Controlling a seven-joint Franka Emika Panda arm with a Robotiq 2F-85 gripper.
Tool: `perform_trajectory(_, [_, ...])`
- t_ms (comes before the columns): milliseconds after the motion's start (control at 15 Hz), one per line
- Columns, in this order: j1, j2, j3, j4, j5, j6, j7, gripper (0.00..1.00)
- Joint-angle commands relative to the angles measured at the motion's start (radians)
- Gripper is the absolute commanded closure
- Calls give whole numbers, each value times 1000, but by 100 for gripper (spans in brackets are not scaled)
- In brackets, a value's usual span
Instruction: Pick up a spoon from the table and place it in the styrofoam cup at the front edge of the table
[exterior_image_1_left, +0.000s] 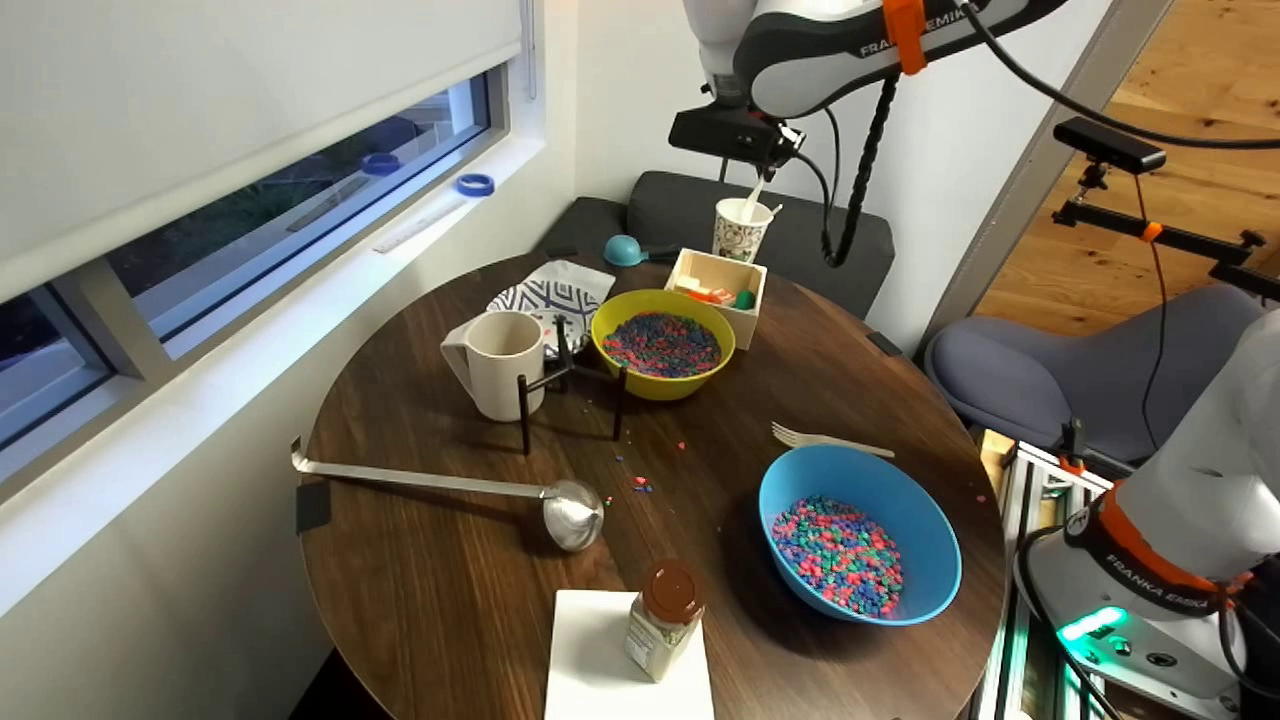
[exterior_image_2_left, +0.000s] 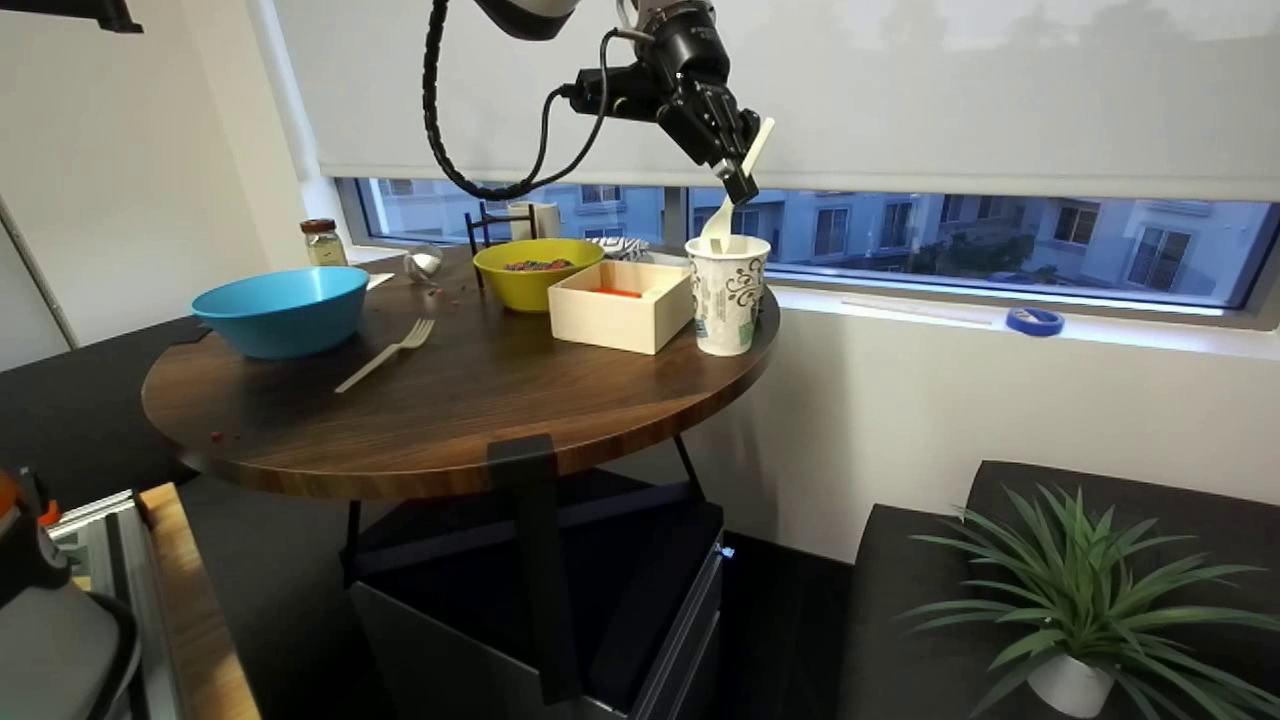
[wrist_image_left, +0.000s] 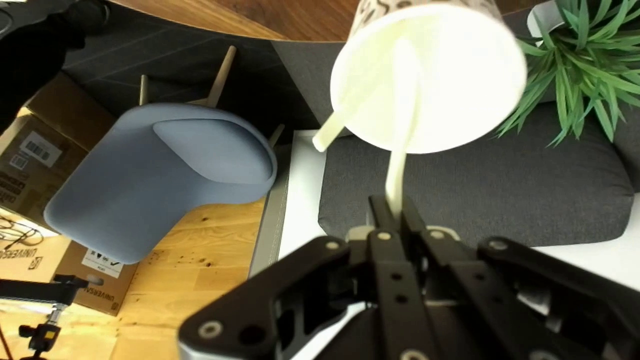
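Observation:
The spoon (exterior_image_2_left: 720, 222) is pale and thin. It also shows in the wrist view (wrist_image_left: 407, 107). My gripper (exterior_image_2_left: 742, 178) is shut on its handle, as the wrist view also shows between the fingertips (wrist_image_left: 396, 206). The spoon is tilted, with its wide end down at the cup's mouth and its handle end above the fingers. The cup (exterior_image_2_left: 727, 310) stands upright at the table's edge, white with a dark scroll print. It also shows in an exterior view (exterior_image_1_left: 738, 240). My gripper is above the cup. Another pale handle (wrist_image_left: 327, 134) leans out over the cup's rim.
A light wooden box (exterior_image_2_left: 605, 325) stands close beside the cup. A yellow bowl (exterior_image_1_left: 662, 385) and a blue bowl (exterior_image_1_left: 925, 540) hold colored beads. A pale fork (exterior_image_1_left: 840, 441), beige mug (exterior_image_1_left: 505, 370), black stand (exterior_image_1_left: 562, 370), metal ladle (exterior_image_1_left: 572, 515) and jar (exterior_image_1_left: 665, 620) are on the table.

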Motion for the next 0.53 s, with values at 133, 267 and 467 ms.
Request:
perform_trajectory(133, [36, 58, -26, 43, 0, -34, -2, 76])
perform_trajectory(267, [43, 62, -28, 48, 4, -38, -5, 62])
perform_trajectory(467, [53, 38, -24, 40, 16, -41, -17, 40])
